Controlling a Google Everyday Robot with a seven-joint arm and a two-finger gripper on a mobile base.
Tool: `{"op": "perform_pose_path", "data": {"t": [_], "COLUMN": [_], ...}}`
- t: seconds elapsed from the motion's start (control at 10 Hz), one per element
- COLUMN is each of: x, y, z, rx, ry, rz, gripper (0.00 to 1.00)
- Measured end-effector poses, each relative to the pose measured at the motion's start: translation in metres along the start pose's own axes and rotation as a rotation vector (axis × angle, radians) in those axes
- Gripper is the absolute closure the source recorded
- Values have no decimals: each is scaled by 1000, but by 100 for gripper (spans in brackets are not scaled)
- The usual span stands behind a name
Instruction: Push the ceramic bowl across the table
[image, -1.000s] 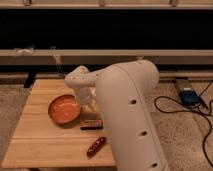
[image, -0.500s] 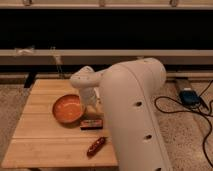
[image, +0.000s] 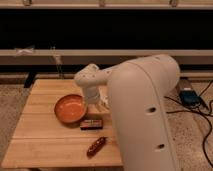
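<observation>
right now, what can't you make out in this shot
- End effector: in the camera view it sits by the right rim of the orange bowl, mostly hidden behind the arm.
- Right side of the table: covered by the arm.
- Dark packet and brown wrapped item: labels too small to read.

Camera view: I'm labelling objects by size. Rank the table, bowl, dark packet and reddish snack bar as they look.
1. Table
2. Bowl
3. Packet and snack bar: look alike, unranked.
The gripper sits right of the bowl, hidden behind the arm.
</observation>
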Motion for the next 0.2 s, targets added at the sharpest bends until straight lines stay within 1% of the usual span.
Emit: {"op": "perform_pose_path", "data": {"t": [0.1, 0.2], "x": [3, 5], "y": [8, 17], "z": [-17, -28], "rx": [-65, -113], "ry": [-13, -20], "rz": [-64, -116], "gripper": [35, 35]}}
